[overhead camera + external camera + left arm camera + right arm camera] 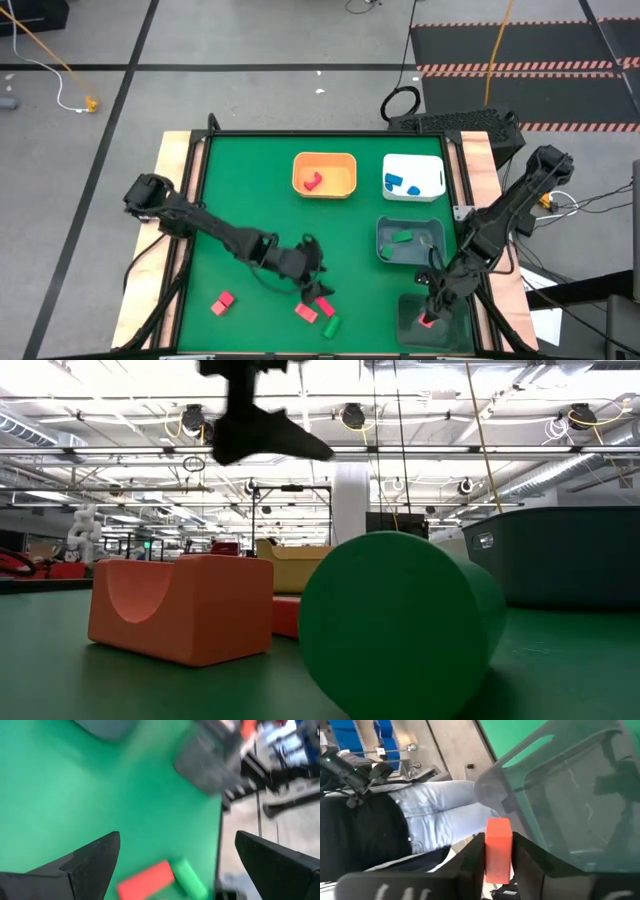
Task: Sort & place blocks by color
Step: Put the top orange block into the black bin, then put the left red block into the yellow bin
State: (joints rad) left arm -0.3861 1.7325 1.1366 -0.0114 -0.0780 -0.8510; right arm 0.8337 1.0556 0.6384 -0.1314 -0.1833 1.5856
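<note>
Bins: orange bin (pixel 325 174) red block (pixel 313 181) | white bin (pixel 414 176) blue blocks (pixel 402 184)

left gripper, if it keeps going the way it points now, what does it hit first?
Probably the bare green table top beyond the red block and the green cylinder; both sit below the open left gripper's path. Depth unclear, so that is a guess.

Dark jointed arms, black wedge-shaped fingers (pixel 90 862)
</note>
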